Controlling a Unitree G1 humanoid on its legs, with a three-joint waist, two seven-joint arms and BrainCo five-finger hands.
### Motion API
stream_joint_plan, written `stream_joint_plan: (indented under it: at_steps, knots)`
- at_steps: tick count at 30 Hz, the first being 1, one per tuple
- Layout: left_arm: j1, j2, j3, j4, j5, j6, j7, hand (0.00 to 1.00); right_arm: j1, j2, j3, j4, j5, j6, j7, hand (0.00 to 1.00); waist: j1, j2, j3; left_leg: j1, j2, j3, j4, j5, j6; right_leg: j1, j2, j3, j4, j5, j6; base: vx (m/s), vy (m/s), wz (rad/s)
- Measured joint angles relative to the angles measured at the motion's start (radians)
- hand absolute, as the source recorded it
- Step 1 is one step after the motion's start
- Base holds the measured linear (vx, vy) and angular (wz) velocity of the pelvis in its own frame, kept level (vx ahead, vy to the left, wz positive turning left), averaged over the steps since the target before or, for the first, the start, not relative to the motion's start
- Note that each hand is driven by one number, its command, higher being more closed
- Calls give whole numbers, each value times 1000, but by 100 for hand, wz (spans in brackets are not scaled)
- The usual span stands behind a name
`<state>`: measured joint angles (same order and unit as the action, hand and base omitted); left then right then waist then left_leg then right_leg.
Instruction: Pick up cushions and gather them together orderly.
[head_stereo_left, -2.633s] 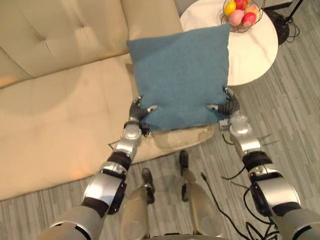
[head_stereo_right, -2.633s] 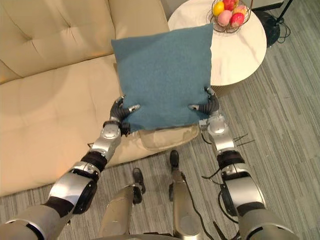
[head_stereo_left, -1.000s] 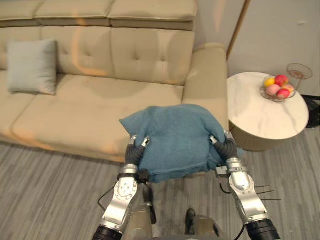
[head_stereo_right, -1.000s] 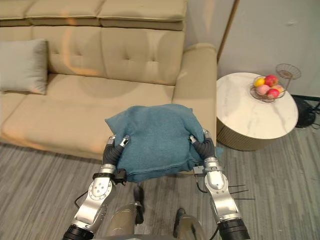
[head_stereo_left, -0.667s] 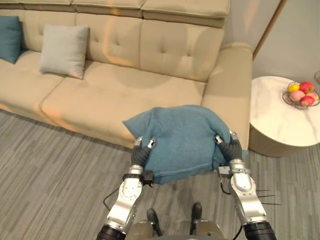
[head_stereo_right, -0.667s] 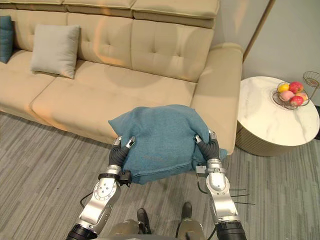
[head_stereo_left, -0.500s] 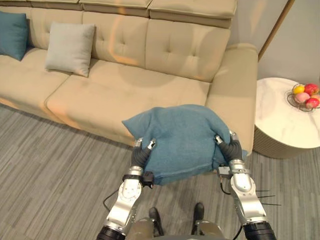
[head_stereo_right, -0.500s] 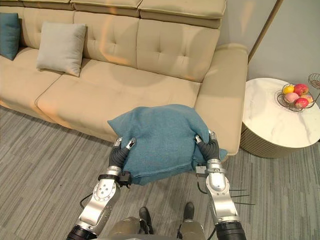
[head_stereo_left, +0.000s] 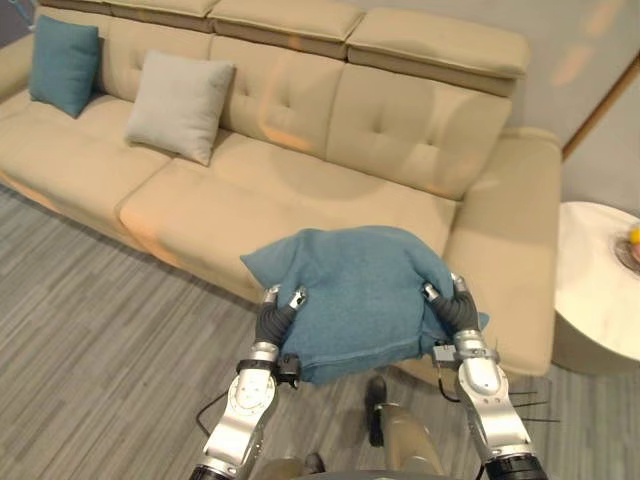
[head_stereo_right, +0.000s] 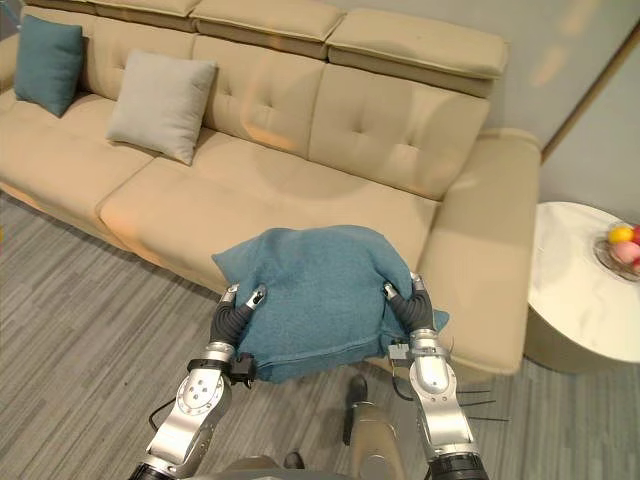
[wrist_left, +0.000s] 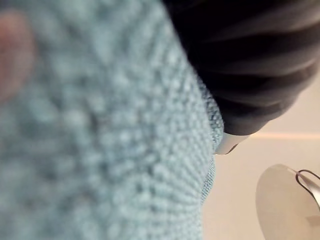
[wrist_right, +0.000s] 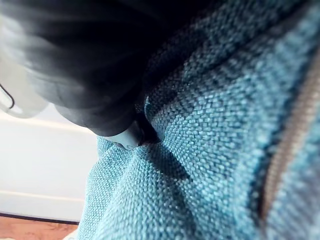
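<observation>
Held teal cushion (head_stereo_left: 350, 290) over floor (head_stereo_left: 90, 330) before sofa (head_stereo_left: 250, 190), left hand (head_stereo_left: 272, 318) and right hand (head_stereo_left: 447, 308) clamped on opposite sides. Judged light, soft, saggy; best gripped at side edges

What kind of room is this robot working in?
Probably a living room, or a mock-up of one: a long beige sofa, a grey cushion on it, and a round white side table beside its arm.
</observation>
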<state>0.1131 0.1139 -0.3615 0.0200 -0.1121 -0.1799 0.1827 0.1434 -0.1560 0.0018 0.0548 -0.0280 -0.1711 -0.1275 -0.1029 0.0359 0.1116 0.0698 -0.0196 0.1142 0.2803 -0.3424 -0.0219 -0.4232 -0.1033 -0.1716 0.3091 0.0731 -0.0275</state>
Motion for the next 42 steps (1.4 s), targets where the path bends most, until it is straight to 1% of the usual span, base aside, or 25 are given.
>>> stream_joint_plan:
  at_steps: [1, 2, 3, 4, 5, 6, 7, 8, 11, 13, 14, 15, 16, 17, 18, 19, 21, 23, 24, 26, 27, 32, 35, 38, 42]
  knots:
    - [-2, -3, -1, 0, 0, 0, -3, 100, 2, -1, -1, -1, 0, 0, 0, 100, -1, 9, -1, -25, 23, 10, 63, -4, -10, 7, 8, -11, 8, -24, -8, 584, -231, 29]
    - [-4, -7, 0, 1, -1, 1, -6, 100, 9, 0, -1, -6, 0, 3, 0, 100, 0, 15, 0, -84, 77, 43, 227, 9, -49, 38, 34, -24, 8, -45, -22, 515, -202, 11]
    - [3, -13, 3, 2, -2, 5, -8, 100, 32, 0, 1, -46, 0, 17, -2, 100, 15, 17, 3, -137, 149, 92, 424, 55, -101, 95, 75, -25, -3, -67, -38, 517, -207, -7]
    - [10, -13, 6, 3, -3, 6, -8, 100, 46, 1, 3, -74, 0, 21, -3, 100, 24, 17, 5, -164, 190, 112, 510, 51, -98, 128, 94, -21, -8, -80, -48, 479, -151, -47]
    - [22, -14, 7, 2, -4, 7, -8, 100, 71, 0, 3, -134, 0, 21, -5, 100, 40, 13, 4, -181, 241, 155, 600, 40, -77, 181, 116, -8, -26, -97, -58, 387, -93, -60]
    - [25, -15, 8, 1, -4, 6, -9, 100, 87, -1, 1, -200, 0, 19, -7, 100, 45, 6, 0, -208, 261, 198, 607, 19, -42, 206, 117, 15, -42, -107, -63, 343, -65, -60]
    - [23, -16, 10, -1, -4, 4, -9, 100, 87, -1, -1, -224, 0, 15, -7, 100, 47, 4, -1, -227, 266, 211, 587, 9, -25, 213, 117, 31, -51, -109, -65, 293, -19, -67]
    - [19, -18, 14, -6, -4, -2, -9, 100, 80, -1, -2, -254, 0, 5, -8, 100, 55, 0, 0, -262, 267, 218, 535, -8, 3, 219, 117, 74, -67, -112, -67, 303, 46, -87]
    - [22, -26, 18, -14, -4, -7, -9, 100, 77, 0, -1, -267, 0, -1, -11, 100, 66, -5, 2, -289, 256, 148, 344, -10, -4, 260, 116, 179, -93, -124, -49, 230, 126, -93]
    - [27, -26, 18, -11, -4, -6, -9, 100, 74, 0, 0, -254, -1, -1, -10, 100, 72, -9, 4, -291, 220, 36, 213, 9, -34, 280, 114, 249, -103, -136, -31, 179, 260, -113]
    - [29, -26, 19, -10, -3, -6, -7, 100, 55, -1, 4, -223, -1, -1, -11, 100, 75, -9, 4, -285, 200, -33, 126, 32, -61, 279, 115, 305, -99, -145, -10, 97, 250, -107]
    - [29, -26, 19, -7, -3, -6, -7, 100, 46, -2, 4, -206, -2, -1, -11, 100, 74, 1, 0, -276, 194, -62, 79, 46, -78, 277, 120, 329, -99, -146, 5, 112, 336, -148]
    - [33, -30, 19, -5, -3, -6, -7, 100, 33, -15, 7, -179, -3, -2, -11, 100, 72, 34, -9, -259, 199, -89, 0, 131, -108, 274, 143, 378, -105, -145, 38, 137, 373, -166]
    - [44, -22, 20, 4, -3, -6, -6, 100, 19, -15, 19, -139, -4, -1, -9, 100, 74, 35, -13, -238, 193, -69, 12, 208, -102, 281, 154, 443, -118, -132, 64, 152, 382, -161]
    - [48, -14, 20, 13, -3, -6, -6, 100, 21, -10, 25, -125, -5, -1, -9, 100, 70, 23, -19, -231, 188, -42, 14, 203, -93, 284, 140, 461, -127, -124, 77, 181, 355, -128]
    - [55, 2, 24, 14, -3, -6, -6, 100, 21, 1, 34, -113, -14, -1, -9, 100, 56, -3, -26, -224, 171, 11, 6, 199, -81, 275, 113, 489, -147, -115, 102, 168, 304, -90]
    - [63, 26, 29, 14, -3, -3, -6, 100, 18, 0, 48, -110, -22, -1, -3, 100, 60, -36, -32, -206, 141, 115, -7, 201, -74, 256, 66, 502, -206, -69, 135, 125, 284, -121]
    - [67, 27, 42, 15, -2, -2, -6, 100, -3, 0, 61, -74, -22, -1, -2, 100, 65, -34, -31, -177, 140, 179, -34, 205, -64, 247, 57, 456, -229, -32, 119, 33, 163, -108]
    - [62, 29, 62, 23, -1, -3, -6, 100, -36, 2, 80, -23, -22, -1, -2, 100, 63, -33, -31, -152, 140, 213, -64, 209, -58, 241, 46, 340, -232, -20, 99, 22, 100, -95]
    - [60, 31, 74, 36, 2, -3, -6, 100, -60, 2, 94, 17, -22, -1, -2, 100, 64, -30, -32, -129, 141, 245, -91, 210, -56, 237, 39, 223, -237, -15, 76, 25, 11, -60]
    - [61, 28, 73, 44, 7, -3, -6, 100, -59, 4, 95, 20, -22, -1, -2, 100, 58, -22, -31, -125, 142, 242, -104, 213, -52, 239, 47, 221, -247, -9, 68, 24, -36, -29]
    - [58, 24, 67, 69, 35, -2, -6, 100, -60, -3, 97, 64, -25, -1, -1, 100, 61, -19, -32, -112, 156, 226, -141, 217, -58, 261, 76, 223, -317, 30, 47, 2, -71, -10]
    - [36, 26, 67, 89, 49, -3, 2, 100, -78, -18, 109, 88, -68, -1, -13, 100, 61, -19, -32, -146, 142, 208, -166, 241, -58, 258, 62, 201, -388, 73, 50, -71, -44, 14]
    - [-40, 33, 74, 130, 73, -2, 55, 100, -174, -26, 138, 143, -126, 2, -61, 100, 67, -15, -20, -222, 133, 187, -173, 266, -55, 200, 46, 177, -408, 105, 50, -113, -36, 23]
    - [-178, 43, 117, 139, 98, -2, 116, 100, -350, -27, 157, 185, -176, 4, -132, 100, 89, -18, 45, -312, 122, 182, -171, 300, -48, 116, 33, 172, -408, 143, 51, -157, -21, 13]
